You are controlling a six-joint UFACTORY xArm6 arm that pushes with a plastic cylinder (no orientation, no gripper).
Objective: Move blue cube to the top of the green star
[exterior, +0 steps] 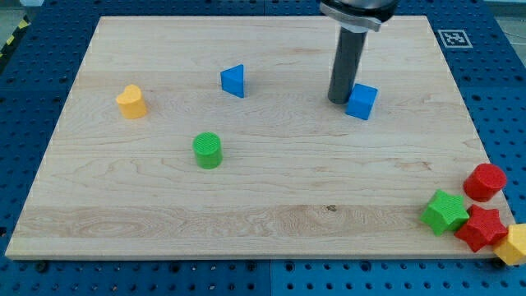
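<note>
The blue cube (362, 101) sits on the wooden board in the upper right part of the view. My tip (339, 100) stands right at the cube's left side, touching or nearly touching it. The green star (445, 211) lies at the board's lower right corner, well below and to the right of the cube.
A red cylinder (485, 181), a red star (482, 228) and a yellow block (514, 244) crowd around the green star. A blue triangular block (234, 80), a yellow block (131, 102) and a green cylinder (208, 150) lie on the left half. The board's right edge (468, 123) is near.
</note>
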